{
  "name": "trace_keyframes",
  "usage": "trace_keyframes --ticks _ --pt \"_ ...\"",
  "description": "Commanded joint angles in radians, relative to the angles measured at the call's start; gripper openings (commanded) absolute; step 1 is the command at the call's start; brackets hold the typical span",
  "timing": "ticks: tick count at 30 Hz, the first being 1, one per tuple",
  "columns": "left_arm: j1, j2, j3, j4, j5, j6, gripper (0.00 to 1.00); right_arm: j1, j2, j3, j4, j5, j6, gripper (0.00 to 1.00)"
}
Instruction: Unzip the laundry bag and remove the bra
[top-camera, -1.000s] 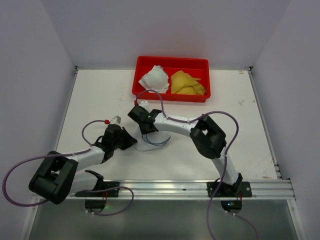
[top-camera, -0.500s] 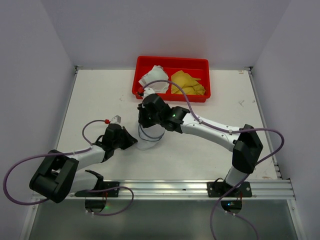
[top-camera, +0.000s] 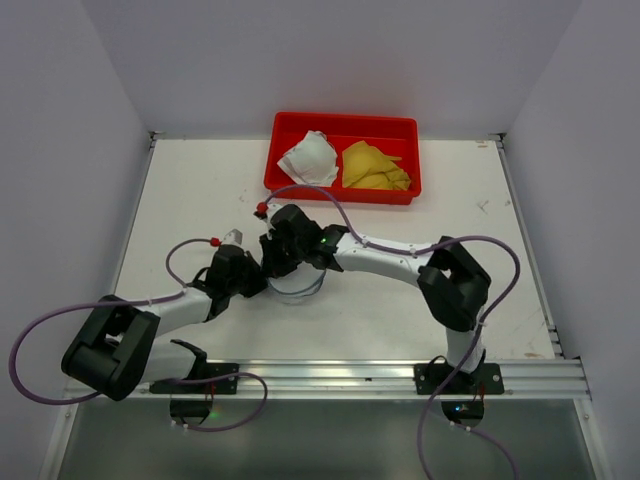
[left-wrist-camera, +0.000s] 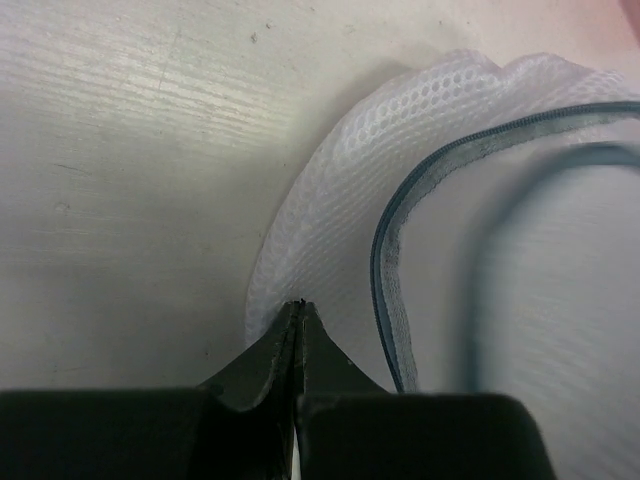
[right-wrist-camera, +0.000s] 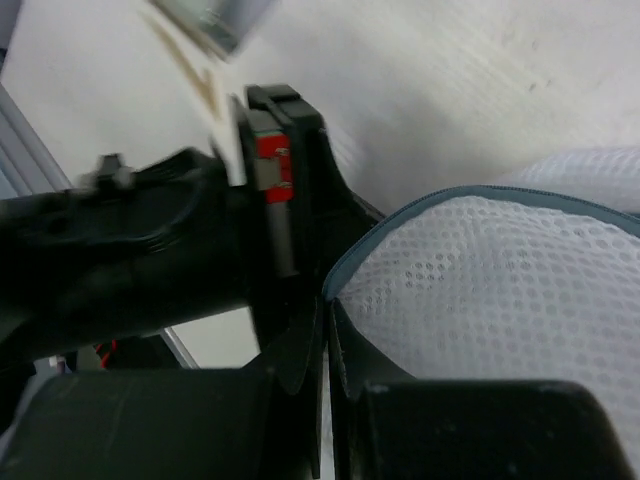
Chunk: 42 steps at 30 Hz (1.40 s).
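laundry bag (top-camera: 300, 290) sits on the near side of the red tray (top-camera: 340, 194), apart from it. left gripper (left-wrist-camera: 300, 312) pressed together, tips at the bag's mesh edge. right gripper (right-wrist-camera: 325, 310) together too, at the dark zipper rim (right-wrist-camera: 400, 215); can't tell if either pinches fabric.

**A:** Where is the laundry bag (top-camera: 300, 287)?

**B:** On the table (top-camera: 190, 195), about the middle and a little left. It sits nearer than the tray (top-camera: 340, 192) and apart from it.

**A:** And your grippers?

**B:** Both are at the bag's left side. My left gripper (top-camera: 262, 281) meets its left edge from the near left. My right gripper (top-camera: 271, 263) sits at the rim just beyond, close beside my left.

**A:** What lies in the tray?

**B:** The tray stands at the far edge, centre. One cloth bundle (top-camera: 308, 158) lies in its left half and a second cloth bundle (top-camera: 374, 167) in its right, side by side.
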Motion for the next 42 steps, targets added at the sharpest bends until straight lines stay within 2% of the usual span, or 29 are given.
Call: trace_keyframes --ticks 1,5,12,15,16,18,21,25,26,27,30,32,33,38,42 --pt "-0.009 -0.002 0.012 -0.008 -0.011 -0.018 0.00 -0.020 0.087 -0.005 0.093 -0.061 0.060 0.00" --pt "-0.008 -0.022 -0.016 -0.004 -0.012 -0.021 0.00 -0.097 0.098 -0.137 0.196 -0.058 0.128 0.00" --pt "-0.009 -0.033 -0.031 0.006 0.003 -0.021 0.00 -0.143 0.117 -0.183 0.221 -0.104 0.148 0.00" --pt "-0.008 -0.067 -0.013 -0.036 0.009 -0.006 0.00 -0.148 0.103 -0.174 0.219 -0.112 0.139 0.15" --pt "-0.008 -0.100 0.002 -0.069 0.011 0.006 0.04 -0.148 0.089 -0.171 0.216 -0.115 0.126 0.26" --pt "-0.008 -0.139 0.027 -0.118 -0.005 0.019 0.11 -0.148 0.051 -0.166 0.199 -0.116 0.111 0.37" --pt "-0.006 -0.252 0.079 -0.217 -0.052 0.038 0.33 -0.148 -0.039 -0.130 0.130 -0.095 0.074 0.59" --pt "0.008 -0.340 0.208 -0.383 -0.097 0.090 0.47 -0.146 -0.165 -0.065 0.032 -0.044 0.027 0.83" --pt "0.009 -0.350 0.235 -0.405 -0.136 0.101 0.51 -0.148 -0.181 -0.027 -0.011 -0.029 0.017 0.92" --pt "0.011 -0.364 0.260 -0.427 -0.149 0.109 0.54 -0.148 -0.190 -0.003 -0.035 -0.027 0.007 0.96" --pt "0.023 -0.366 0.378 -0.482 -0.181 0.155 0.76 -0.151 -0.188 0.132 -0.175 -0.027 -0.038 0.99" --pt "0.041 -0.349 0.424 -0.523 -0.189 0.204 0.83 -0.170 -0.213 0.172 -0.247 0.032 -0.059 0.99" --pt "0.052 -0.331 0.472 -0.563 -0.192 0.241 0.88 -0.189 -0.233 0.165 -0.255 0.121 -0.061 0.99" --pt "0.133 -0.317 0.538 -0.622 -0.196 0.333 0.98 -0.416 -0.397 0.026 -0.278 0.241 -0.053 0.99" --pt "0.193 -0.359 0.561 -0.649 -0.232 0.403 1.00 -0.610 -0.657 -0.096 -0.286 0.325 -0.081 0.99"
